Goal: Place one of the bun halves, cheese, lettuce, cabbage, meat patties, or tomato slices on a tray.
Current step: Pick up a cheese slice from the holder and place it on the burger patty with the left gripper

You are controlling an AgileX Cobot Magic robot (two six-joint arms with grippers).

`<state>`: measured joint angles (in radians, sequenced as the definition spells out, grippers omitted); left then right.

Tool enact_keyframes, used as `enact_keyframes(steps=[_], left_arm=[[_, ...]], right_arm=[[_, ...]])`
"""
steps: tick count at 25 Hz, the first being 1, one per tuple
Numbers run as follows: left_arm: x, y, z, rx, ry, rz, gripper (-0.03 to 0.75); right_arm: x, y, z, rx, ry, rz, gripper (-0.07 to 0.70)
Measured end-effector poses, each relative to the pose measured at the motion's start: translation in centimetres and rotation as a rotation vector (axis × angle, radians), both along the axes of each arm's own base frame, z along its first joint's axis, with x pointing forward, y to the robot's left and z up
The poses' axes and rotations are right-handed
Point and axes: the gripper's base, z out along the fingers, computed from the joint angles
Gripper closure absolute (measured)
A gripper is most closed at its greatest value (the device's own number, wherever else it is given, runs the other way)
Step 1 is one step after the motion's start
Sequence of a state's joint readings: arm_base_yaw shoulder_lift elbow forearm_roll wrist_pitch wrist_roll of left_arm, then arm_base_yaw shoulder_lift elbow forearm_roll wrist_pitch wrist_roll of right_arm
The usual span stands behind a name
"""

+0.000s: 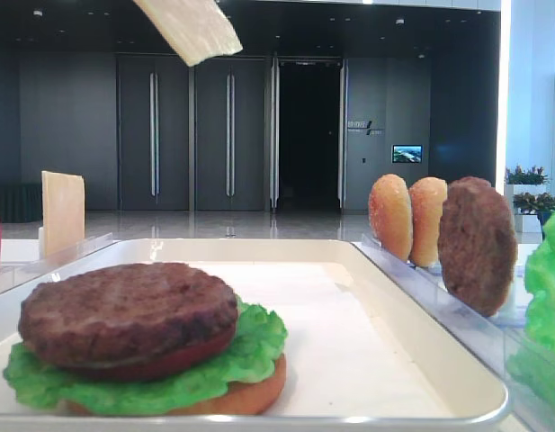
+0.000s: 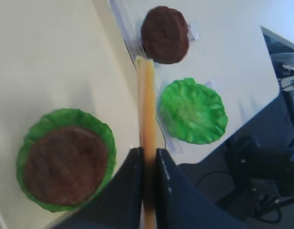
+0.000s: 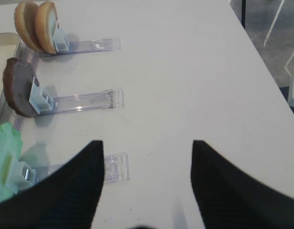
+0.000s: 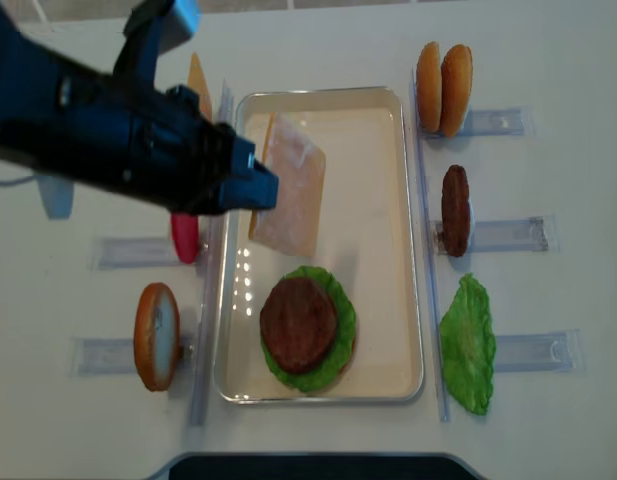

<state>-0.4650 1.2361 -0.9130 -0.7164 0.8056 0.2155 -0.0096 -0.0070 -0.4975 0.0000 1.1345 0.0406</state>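
The left end effector (image 4: 250,192) is clenched on one edge of the cheese (image 4: 290,185), which hangs above the tray (image 4: 413,300), at 12 o'clock of the stacked meat patty (image 4: 299,324). Best to lower it flat and centred over the patty before releasing. The right end effector (image 3: 147,148) stands released.

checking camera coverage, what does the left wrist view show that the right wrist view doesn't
Only the left wrist view: the left hand shut on the cheese seen edge-on, and the stack on the tray, a meat patty on lettuce.
Only the right wrist view: two bun halves in a rack.
Both: the right hand, open and holding nothing, the racked patty and the lettuce leaf beside it.
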Motion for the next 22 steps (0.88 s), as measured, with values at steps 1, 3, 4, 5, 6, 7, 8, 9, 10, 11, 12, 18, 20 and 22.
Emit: enact_keyframes(steps=[1, 3, 4, 5, 6, 7, 8, 9, 10, 11, 12, 18, 20, 22], left_arm=[[-0.7, 0.2, -0.5, -0.015, -0.003, -0.016, 0.683], [-1.9, 0.3, -1.4, -0.056, 0.009, -0.044, 0.683], [-2.4, 0.4, -2.0, -0.07, 0.023, -0.055, 0.683], [-2.8, 0.4, -2.6, -0.087, 0.035, -0.067, 0.683], [-3.0, 0.3, -3.1, -0.105, 0.044, -0.079, 0.683], [-3.3, 0.3, -3.6, -0.118, 0.059, -0.084, 0.683], [-3.6, 0.4, -4.2, -0.122, 0.067, -0.092, 0.683], [-3.7, 0.4, -4.5, -0.129, 0.077, -0.09, 0.683], [-3.9, 0.5, -4.9, -0.132, 0.09, -0.086, 0.683], [-4.1, 0.5, -5.3, -0.133, 0.102, -0.078, 0.683], [-4.2, 0.6, -5.6, -0.139, 0.112, -0.066, 0.683], [-4.2, 0.8, -6.5, -0.149, 0.089, -0.036, 0.683], [-4.2, 0.9, -6.8, -0.14, 0.082, -0.021, 0.683], [-4.2, 1.0, -7.2, -0.132, 0.088, -0.012, 0.683]], right_arm=[[0.0, 0.0, 0.0, 0.0, 0.0, 0.0, 0.214], [0.0, 0.0, 0.0, 0.0, 0.0, 0.0, 0.214], [0.0, 0.0, 0.0, 0.0, 0.0, 0.0, 0.214], [0.0, 0.0, 0.0, 0.0, 0.0, 0.0, 0.214], [0.0, 0.0, 0.0, 0.0, 0.0, 0.0, 0.214], [0.0, 0.0, 0.0, 0.0, 0.0, 0.0, 0.214], [0.0, 0.0, 0.0, 0.0, 0.0, 0.0, 0.214], [0.0, 0.0, 0.0, 0.0, 0.0, 0.0, 0.214], [0.0, 0.0, 0.0, 0.0, 0.0, 0.0, 0.214], [0.0, 0.0, 0.0, 0.0, 0.0, 0.0, 0.214], [0.0, 0.0, 0.0, 0.0, 0.0, 0.0, 0.214], [0.0, 0.0, 0.0, 0.0, 0.0, 0.0, 0.215], [0.0, 0.0, 0.0, 0.0, 0.0, 0.0, 0.215], [0.0, 0.0, 0.0, 0.0, 0.0, 0.0, 0.216]])
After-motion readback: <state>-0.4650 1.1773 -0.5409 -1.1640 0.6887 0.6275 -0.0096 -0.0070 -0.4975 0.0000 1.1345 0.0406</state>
